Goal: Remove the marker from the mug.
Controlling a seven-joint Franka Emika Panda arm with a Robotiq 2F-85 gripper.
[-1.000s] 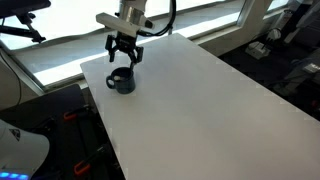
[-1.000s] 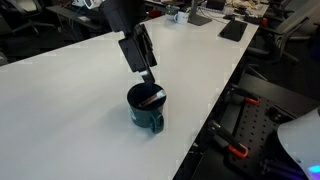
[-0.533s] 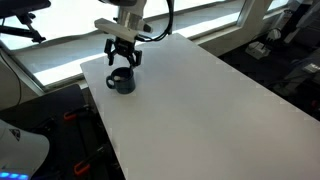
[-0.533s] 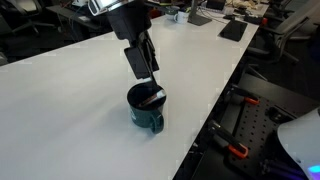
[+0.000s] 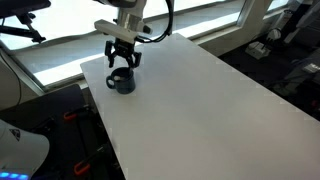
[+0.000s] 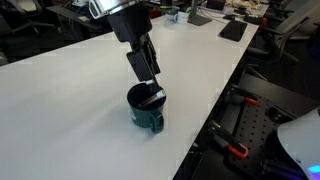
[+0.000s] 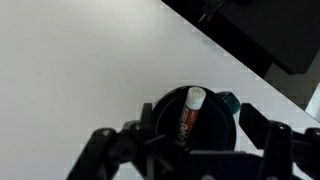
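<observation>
The dark mug [image 5: 121, 82] stands on the white table near its corner; it also shows in an exterior view [image 6: 146, 109] and in the wrist view [image 7: 205, 125]. The brownish-red marker [image 7: 189, 114] with a white end leans inside the mug; its tip shows at the rim [image 6: 151, 98]. My gripper [image 5: 122, 64] is open, directly above the mug, fingers spread either side of it [image 7: 185, 150]. It hangs just over the rim [image 6: 150, 80] and touches nothing.
The white table [image 5: 200, 110] stretches away from the mug. The table edge [image 6: 205, 120] lies close beside the mug. Desks with equipment and a window ledge stand beyond the table.
My gripper has moved slightly lower and closer over the mug. The mug and marker have not moved.
</observation>
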